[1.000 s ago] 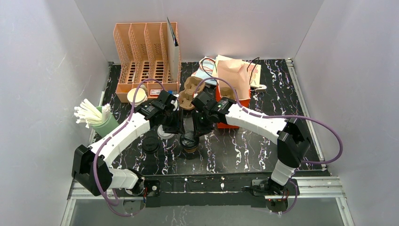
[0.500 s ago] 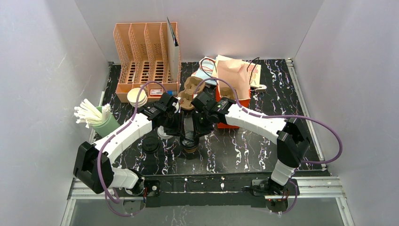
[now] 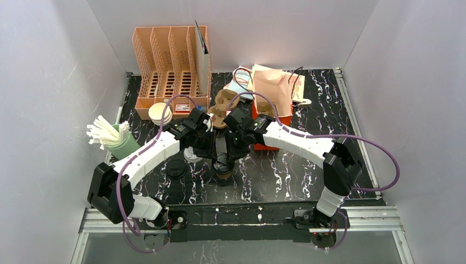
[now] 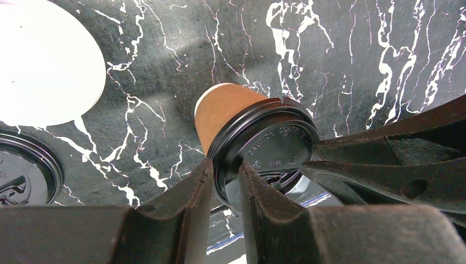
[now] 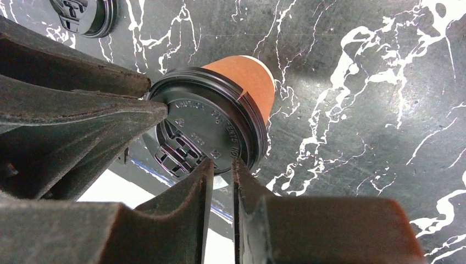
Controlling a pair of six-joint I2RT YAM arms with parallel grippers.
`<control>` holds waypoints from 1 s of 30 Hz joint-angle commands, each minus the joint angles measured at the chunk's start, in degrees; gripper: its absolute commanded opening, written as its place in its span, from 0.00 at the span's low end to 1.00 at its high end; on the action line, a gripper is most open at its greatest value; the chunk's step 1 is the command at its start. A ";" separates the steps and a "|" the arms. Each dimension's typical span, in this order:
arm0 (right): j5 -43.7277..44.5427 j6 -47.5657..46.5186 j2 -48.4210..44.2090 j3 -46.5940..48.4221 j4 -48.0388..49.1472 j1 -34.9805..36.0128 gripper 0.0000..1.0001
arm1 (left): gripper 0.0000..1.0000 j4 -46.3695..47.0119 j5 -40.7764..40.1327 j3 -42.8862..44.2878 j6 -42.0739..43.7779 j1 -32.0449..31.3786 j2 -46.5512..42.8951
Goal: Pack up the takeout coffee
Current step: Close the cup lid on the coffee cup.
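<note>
The takeout coffee is a brown paper cup standing mid-table, with a black plastic lid on top. The left wrist view shows the cup and lid from above, as does the right wrist view, cup and lid. My left gripper comes down on the lid's left side. Its narrow jaws straddle the rim, one finger outside and one on top. On the opposite side, my right gripper pinches the rim the same way.
A spare black lid lies left of the cup, with a white disc beside it. A green cup of white stirrers stands at the left edge. An orange file rack, a pulp cup carrier and a paper bag fill the back.
My left arm has shifted a little right toward the cup and its jaws have narrowed onto the lid's rim. The right gripper has hardly moved.
</note>
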 commanded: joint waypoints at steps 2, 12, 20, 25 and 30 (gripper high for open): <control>-0.21 0.18 1.14 -0.97 -1.84 0.10 0.27 | 0.22 -1.10 0.50 -0.56 1.38 -0.30 0.17; 0.25 0.20 1.79 -1.74 -2.64 0.09 0.27 | 0.16 -1.68 0.42 -1.85 2.36 -0.39 0.36; 0.07 0.11 2.57 -3.00 -2.39 0.13 0.27 | 0.13 -1.48 0.63 -4.37 2.28 -0.48 -0.22; -0.11 0.03 3.36 -3.88 -2.34 0.09 0.27 | 0.13 -0.37 0.86 -7.15 1.86 -0.48 -0.91; 0.36 -0.39 3.74 -3.12 -3.00 0.02 0.27 | 0.13 0.48 1.17 -8.85 1.40 -0.47 -1.44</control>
